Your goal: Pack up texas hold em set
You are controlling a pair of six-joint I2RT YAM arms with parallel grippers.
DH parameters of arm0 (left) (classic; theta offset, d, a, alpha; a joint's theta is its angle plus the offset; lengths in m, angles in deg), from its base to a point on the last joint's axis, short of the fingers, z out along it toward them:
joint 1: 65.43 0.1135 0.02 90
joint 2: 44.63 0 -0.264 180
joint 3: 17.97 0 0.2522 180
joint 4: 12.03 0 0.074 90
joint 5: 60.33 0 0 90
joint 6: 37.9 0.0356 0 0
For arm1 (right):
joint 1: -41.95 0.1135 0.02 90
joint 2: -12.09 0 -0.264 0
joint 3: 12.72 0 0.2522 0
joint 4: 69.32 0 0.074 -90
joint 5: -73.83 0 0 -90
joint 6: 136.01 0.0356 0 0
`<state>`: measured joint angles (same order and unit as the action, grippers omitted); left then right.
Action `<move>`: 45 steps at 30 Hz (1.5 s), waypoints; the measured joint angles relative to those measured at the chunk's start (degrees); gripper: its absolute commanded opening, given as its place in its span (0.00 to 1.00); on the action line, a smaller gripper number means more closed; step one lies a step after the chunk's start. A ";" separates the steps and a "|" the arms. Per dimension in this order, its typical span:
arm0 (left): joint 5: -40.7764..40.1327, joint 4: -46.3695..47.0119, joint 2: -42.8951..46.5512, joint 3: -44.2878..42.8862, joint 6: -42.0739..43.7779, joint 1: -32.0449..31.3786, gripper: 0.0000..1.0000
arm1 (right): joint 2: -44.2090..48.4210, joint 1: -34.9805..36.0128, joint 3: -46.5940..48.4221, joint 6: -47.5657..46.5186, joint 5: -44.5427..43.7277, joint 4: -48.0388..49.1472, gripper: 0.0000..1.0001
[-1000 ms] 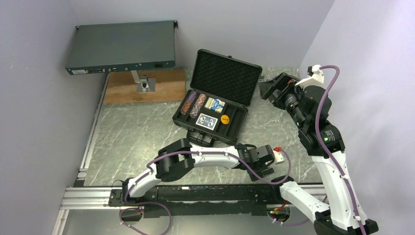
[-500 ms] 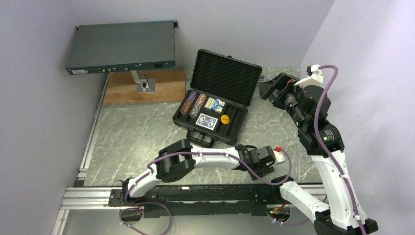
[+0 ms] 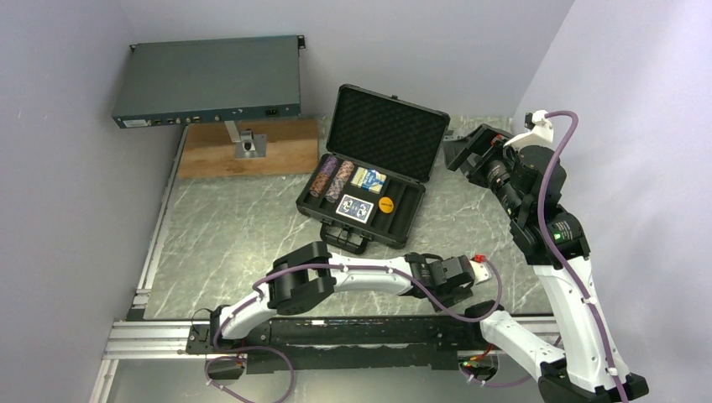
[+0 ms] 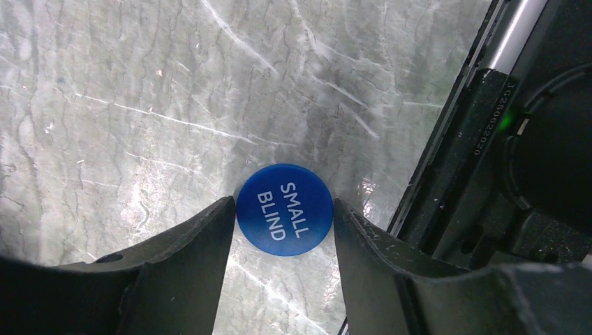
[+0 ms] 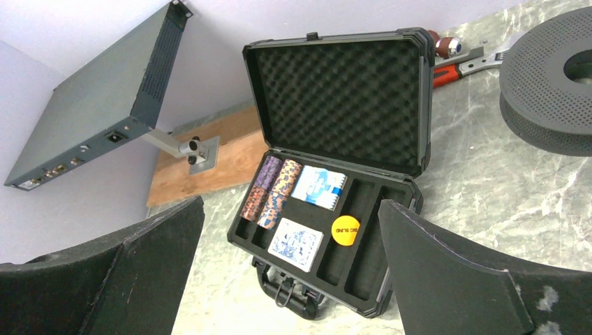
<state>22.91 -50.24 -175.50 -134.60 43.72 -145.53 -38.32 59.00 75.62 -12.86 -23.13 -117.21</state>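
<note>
Left tool (image 4: 283, 206): the two dark fingers bracket a round blue plastic button printed "SMALL BLIND" (image 4: 284, 211), one finger at each edge of the disc. They are touching or almost touching. I cannot tell whether they pinch it or only stand beside it.

The button lies flat on the grey marbled surface (image 4: 139, 105), at its near edge. The black base rail (image 4: 454, 160) is just beside it on one side.

Right tool (image 3: 460, 153): fingers spread wide, nothing between them, held above the surface facing the case.

The black hard plastic briefcase with foam lining (image 5: 342, 98) stands open, well apart from the button. In its tray are brown-patterned chip rolls (image 5: 272, 188), two blue card decks (image 5: 318, 187) and a small orange button (image 5: 345, 229), with bare slots beside them.

Step in hand (judged): pick up the blue button.
- Keep the fingertips low against the surface, since the disc is thin.
- Grip across the full diameter, because an off-centre squeeze would likely make it skid.
- Close gently and lift straight up, clear of the rail.
- Then carry it to a slot near the orange button.
</note>
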 measured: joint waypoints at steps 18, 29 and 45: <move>-1.73 1.92 0.02 1.03 -2.43 -0.28 0.49 | 0.00 0.00 0.00 -0.17 -0.02 0.00 1.00; -3.32 3.76 1.18 3.26 -2.93 -0.48 0.46 | -0.35 0.00 0.00 -0.15 0.00 0.00 1.00; -11.34 0.35 4.61 7.17 -3.30 -0.35 0.43 | -0.94 0.00 0.00 -0.13 0.04 0.07 1.00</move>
<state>11.57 -49.89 -170.89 -127.43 40.42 -145.88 -39.26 59.00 75.62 -13.00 -23.09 -117.14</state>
